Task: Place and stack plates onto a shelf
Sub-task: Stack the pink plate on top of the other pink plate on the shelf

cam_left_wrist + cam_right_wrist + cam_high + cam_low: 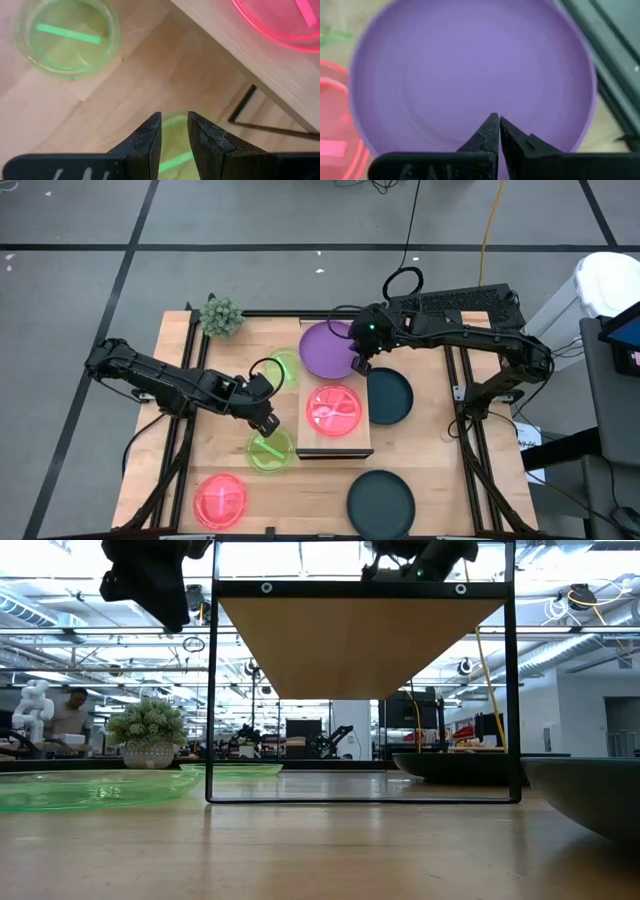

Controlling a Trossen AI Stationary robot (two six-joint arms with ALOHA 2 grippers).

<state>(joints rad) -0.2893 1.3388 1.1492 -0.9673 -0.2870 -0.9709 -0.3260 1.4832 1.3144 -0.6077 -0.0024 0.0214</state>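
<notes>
From table height the shelf (360, 635) shows only its underside and black frame, so the plates on it are hidden there; from above, a purple plate (326, 348) sits at its far end and a pink plate (335, 410) nearer the front. The right claw (496, 122) is shut on nothing above the purple plate. The left claw (174, 131), its fingers a narrow gap apart and holding nothing, hovers between two green plates (268, 452) left of the shelf; its fingers partly hide one.
</notes>
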